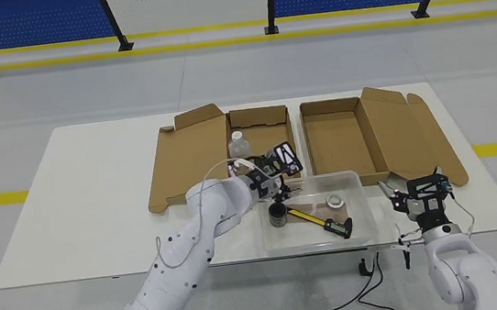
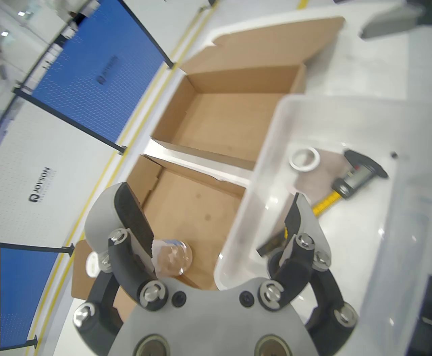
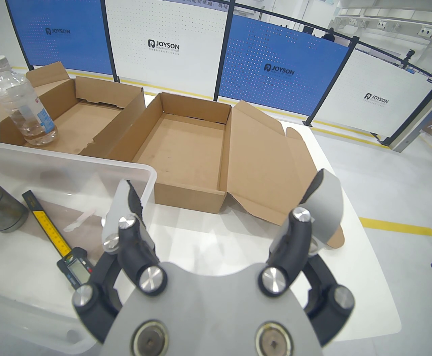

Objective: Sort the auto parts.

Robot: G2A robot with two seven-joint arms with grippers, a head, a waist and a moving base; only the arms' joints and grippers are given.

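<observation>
Bright, even overhead light floods the white table [image 1: 68, 194], just soft faint shadows beside the boxes [image 1: 335, 145], small glints on the clear bin [image 2: 256, 175] (its floor shines too), and both wrist views bow straight lines near their edges.

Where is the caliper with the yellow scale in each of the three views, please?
Top view: the caliper lies in the clear bin, beside the dark cylinder.
Left wrist view: the caliper lies on the bin floor, next to the white ring.
Right wrist view: the caliper lies in the bin, close to the dark cylinder.
Shared landmark: the clear bin.
</observation>
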